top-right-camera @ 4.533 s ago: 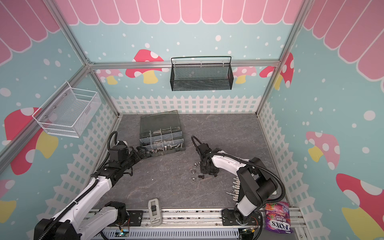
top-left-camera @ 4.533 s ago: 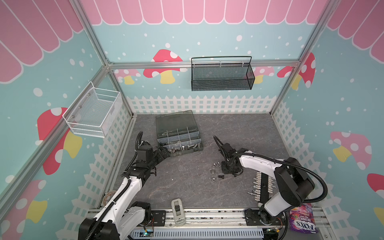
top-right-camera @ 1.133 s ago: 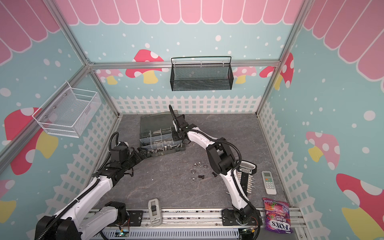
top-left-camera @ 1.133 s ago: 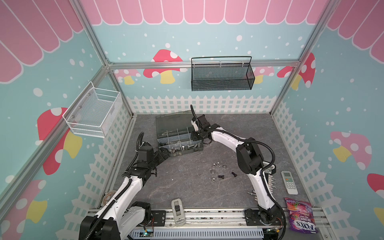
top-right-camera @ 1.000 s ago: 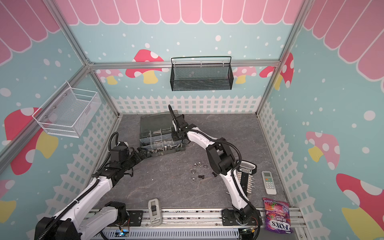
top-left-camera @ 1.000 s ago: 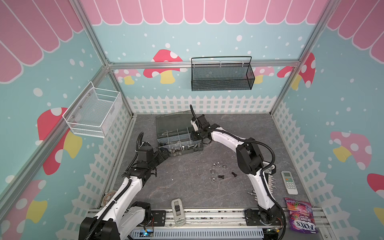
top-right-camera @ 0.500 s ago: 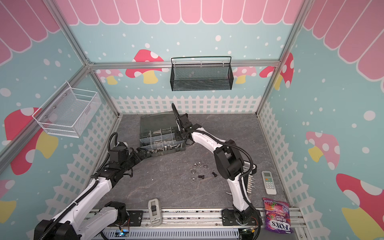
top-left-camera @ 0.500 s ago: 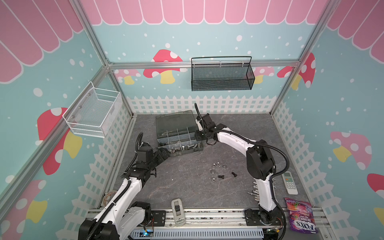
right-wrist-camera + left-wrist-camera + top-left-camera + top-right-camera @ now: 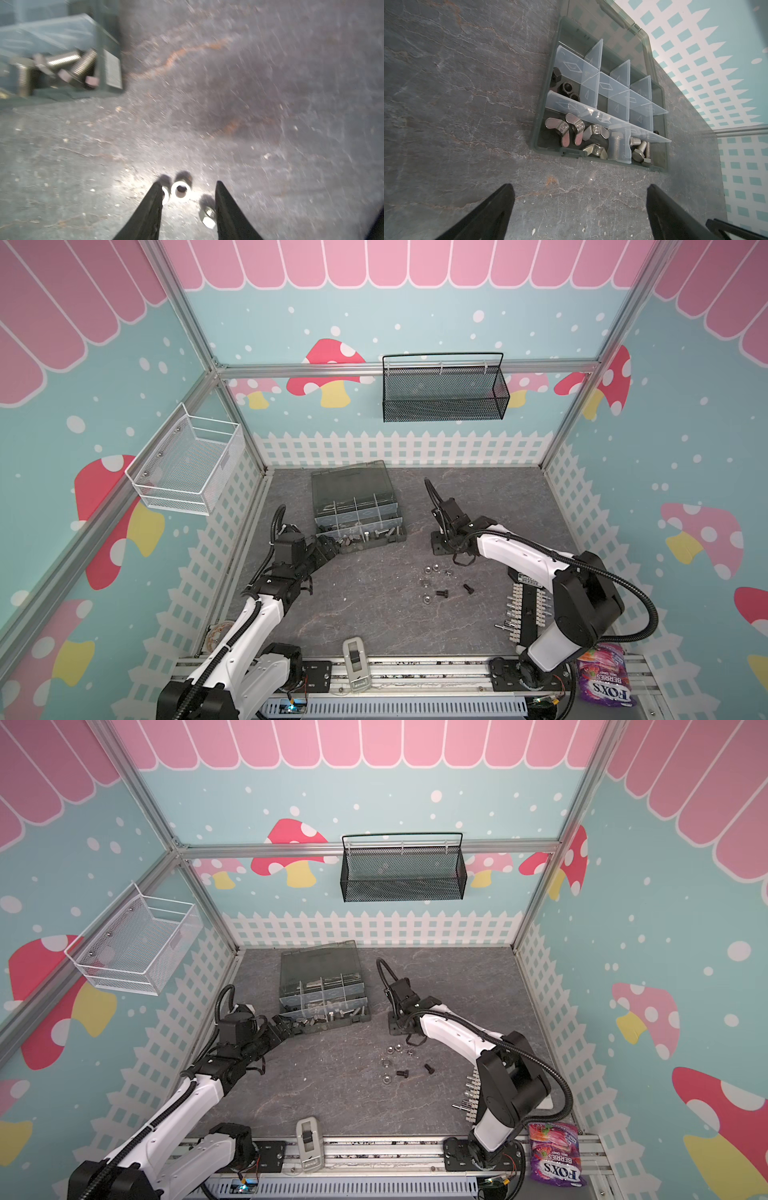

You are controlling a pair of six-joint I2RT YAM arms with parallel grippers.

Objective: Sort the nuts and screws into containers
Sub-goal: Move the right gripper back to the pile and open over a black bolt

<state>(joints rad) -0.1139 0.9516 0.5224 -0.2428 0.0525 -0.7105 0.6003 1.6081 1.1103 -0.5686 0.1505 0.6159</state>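
My right wrist view is smeared by motion: the organizer box (image 9: 109, 70) is a blur at its edge, and the silver screws (image 9: 62, 60) in its end compartment are only roughly legible. One of the loose nuts (image 9: 180, 191) is half hidden behind a fingertip; it is probably a plain hex nut like its neighbours. My right gripper (image 9: 187, 184) stands partly open with nothing in it, low over the worktop (image 9: 270, 104). One nut shows between its tips and another lies just beside one finger. Two black screws (image 9: 441, 593) lie apart from it, nearer my base. My left gripper (image 9: 579, 187) is spread wide and empty, just in front of the containers (image 9: 619, 71), where wing nuts (image 9: 562, 129), black nuts (image 9: 568, 88) and silver screws lie sorted. A second ago my right gripper reached over the box; now it is clear of it, down by the loose nuts, while my left gripper has not moved.
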